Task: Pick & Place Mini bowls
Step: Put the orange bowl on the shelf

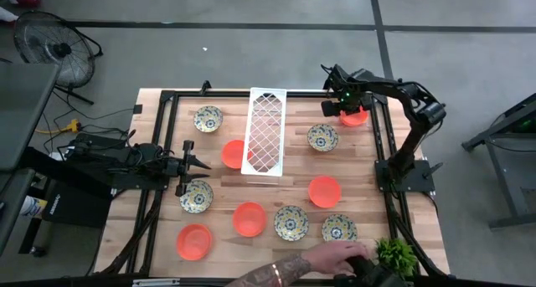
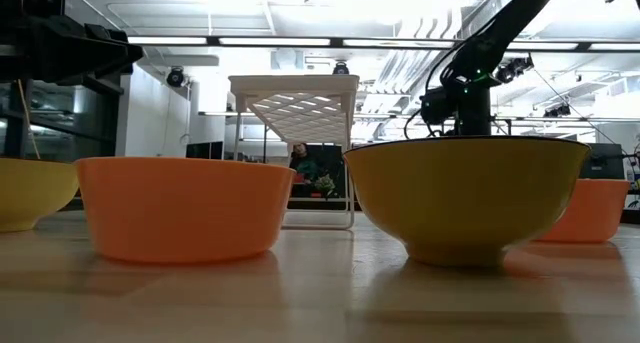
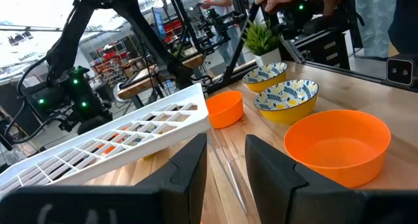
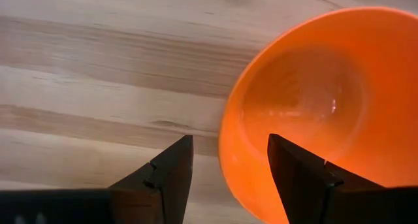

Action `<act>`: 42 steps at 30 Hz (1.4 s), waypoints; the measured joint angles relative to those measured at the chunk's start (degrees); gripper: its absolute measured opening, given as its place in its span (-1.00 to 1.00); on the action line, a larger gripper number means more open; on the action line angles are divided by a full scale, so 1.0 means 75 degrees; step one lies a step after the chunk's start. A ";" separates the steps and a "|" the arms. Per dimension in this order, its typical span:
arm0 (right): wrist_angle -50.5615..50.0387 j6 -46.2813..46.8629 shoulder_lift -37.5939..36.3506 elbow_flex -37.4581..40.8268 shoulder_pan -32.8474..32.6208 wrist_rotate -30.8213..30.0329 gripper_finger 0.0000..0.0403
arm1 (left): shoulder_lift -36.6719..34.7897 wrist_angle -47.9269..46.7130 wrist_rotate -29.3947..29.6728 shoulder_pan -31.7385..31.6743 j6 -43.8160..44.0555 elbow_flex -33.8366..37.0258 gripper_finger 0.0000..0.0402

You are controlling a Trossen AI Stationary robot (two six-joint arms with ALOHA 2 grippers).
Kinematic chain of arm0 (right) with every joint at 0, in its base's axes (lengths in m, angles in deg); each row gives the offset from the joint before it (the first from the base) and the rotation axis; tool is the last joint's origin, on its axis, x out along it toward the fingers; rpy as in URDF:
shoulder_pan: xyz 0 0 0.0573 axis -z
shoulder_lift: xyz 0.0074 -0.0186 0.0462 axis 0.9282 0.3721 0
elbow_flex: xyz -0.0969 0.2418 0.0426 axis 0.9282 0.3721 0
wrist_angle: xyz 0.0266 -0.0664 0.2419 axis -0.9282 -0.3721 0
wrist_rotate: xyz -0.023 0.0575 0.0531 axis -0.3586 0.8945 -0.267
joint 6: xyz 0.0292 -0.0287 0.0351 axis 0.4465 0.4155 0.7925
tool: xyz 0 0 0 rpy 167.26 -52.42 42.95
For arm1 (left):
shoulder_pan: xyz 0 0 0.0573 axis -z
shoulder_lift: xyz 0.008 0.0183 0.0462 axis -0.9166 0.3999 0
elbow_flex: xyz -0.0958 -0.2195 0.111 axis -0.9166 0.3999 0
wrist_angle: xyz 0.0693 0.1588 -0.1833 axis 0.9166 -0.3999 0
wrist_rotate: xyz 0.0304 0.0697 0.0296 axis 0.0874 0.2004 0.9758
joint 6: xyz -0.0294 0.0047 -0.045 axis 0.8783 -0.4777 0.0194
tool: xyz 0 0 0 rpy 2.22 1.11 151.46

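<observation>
Ten mini bowls stand upright on the wooden table. Orange ones: (image 1: 232,152), (image 1: 324,191), (image 1: 249,218), (image 1: 193,241) and, near the far right corner, (image 1: 355,116). Patterned ones: (image 1: 208,118), (image 1: 322,137), (image 1: 195,196), (image 1: 291,222), (image 1: 338,229). My right gripper (image 1: 347,105) hangs over the far right orange bowl (image 4: 313,100), open and pointing down. One finger (image 4: 300,178) is over the bowl's inside, the other (image 4: 163,175) outside its rim (image 4: 225,152); no touch shows. My left gripper (image 1: 199,163) waits open at the table's left, well above the wood.
A long white lattice tray (image 1: 266,132) stands on legs in the far middle of the table. A person's tattooed hand (image 1: 335,255) reaches in at the near edge beside a small green plant (image 1: 394,253). Black frame rails (image 1: 387,145) border the table.
</observation>
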 joint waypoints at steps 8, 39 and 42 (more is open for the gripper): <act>-0.0005 -0.0010 0.0000 0.0003 0.0000 0.0000 -0.23 | -0.0002 0.0001 0.0000 0.0000 0.0000 -0.0003 -0.50; -0.0326 -0.0140 -0.0303 -0.0174 -0.0107 0.0604 -0.99 | -0.0002 0.0000 0.0000 0.0000 -0.0001 -0.0003 -0.50; -0.0917 -0.0378 -0.0309 -0.0713 -0.0201 0.0614 -0.99 | -0.0001 -0.0001 0.0000 0.0000 0.0000 -0.0003 -0.50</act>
